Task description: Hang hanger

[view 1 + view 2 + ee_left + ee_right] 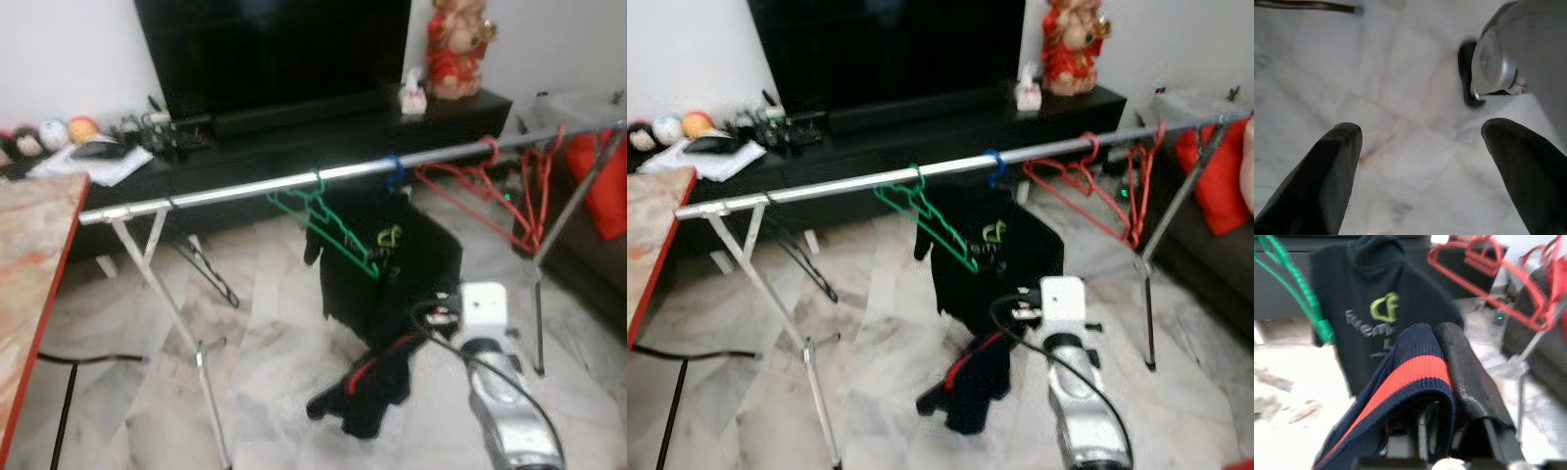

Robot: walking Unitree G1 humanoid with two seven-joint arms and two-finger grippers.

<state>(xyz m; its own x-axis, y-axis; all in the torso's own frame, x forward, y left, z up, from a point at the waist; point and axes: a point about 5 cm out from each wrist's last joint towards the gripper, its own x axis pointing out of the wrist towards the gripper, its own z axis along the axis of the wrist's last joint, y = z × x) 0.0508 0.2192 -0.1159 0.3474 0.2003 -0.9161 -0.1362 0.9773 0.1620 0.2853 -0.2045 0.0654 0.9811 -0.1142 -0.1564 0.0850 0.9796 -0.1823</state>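
The right gripper [1442, 382] pinches a navy knit garment with a red stripe [1400, 387] below the silver clothes rail [294, 183]. The green plastic hanger [328, 227] hangs on that rail, just above and left. The left gripper [1420, 161] hangs open over marble floor [1400, 98].

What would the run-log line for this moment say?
right gripper: shut on navy red-striped garment | left gripper: open, idle over floor | green plastic hanger: on silver rail
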